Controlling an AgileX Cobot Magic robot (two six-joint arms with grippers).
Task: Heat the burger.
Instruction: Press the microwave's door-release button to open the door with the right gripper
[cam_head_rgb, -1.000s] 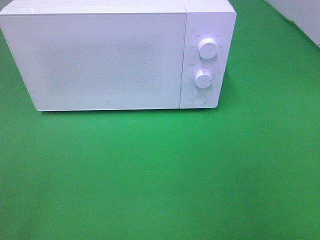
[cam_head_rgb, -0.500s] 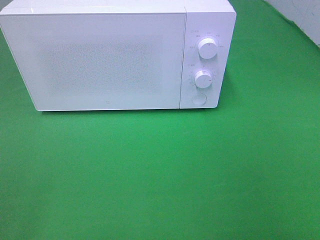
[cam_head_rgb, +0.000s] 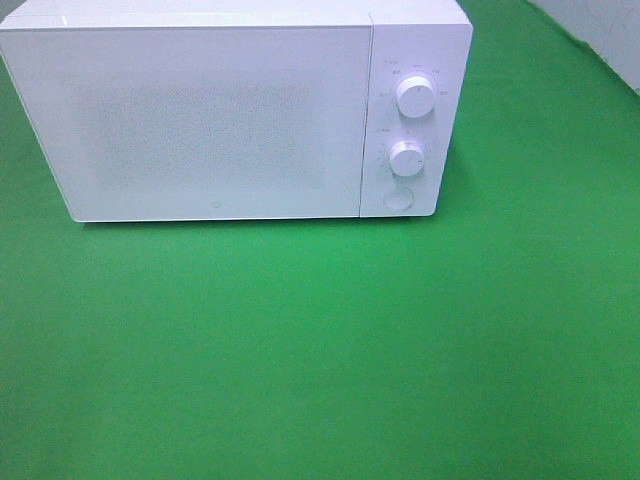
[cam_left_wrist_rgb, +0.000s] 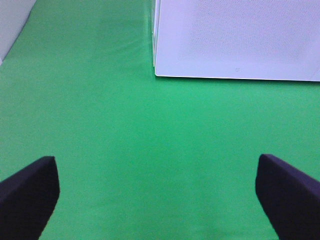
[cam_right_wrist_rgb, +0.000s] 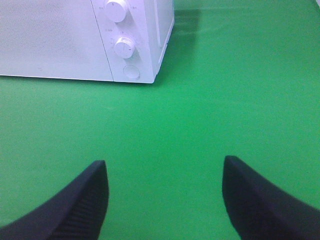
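Observation:
The burger and its plate are out of view in every frame. A white microwave (cam_head_rgb: 235, 110) stands at the back of the green cloth with its door shut; it has two round knobs (cam_head_rgb: 415, 97) and a round button (cam_head_rgb: 399, 198) on its right panel. It also shows in the left wrist view (cam_left_wrist_rgb: 235, 37) and the right wrist view (cam_right_wrist_rgb: 85, 37). My left gripper (cam_left_wrist_rgb: 159, 200) is open and empty over bare cloth, well short of the microwave's left front corner. My right gripper (cam_right_wrist_rgb: 165, 200) is open and empty, short of the knob panel. Neither arm shows in the exterior high view.
The green cloth (cam_head_rgb: 320, 350) covers the table in front of the microwave. A pale wall or edge shows at the far right corner (cam_head_rgb: 600, 30) and beside the cloth in the left wrist view (cam_left_wrist_rgb: 12, 25).

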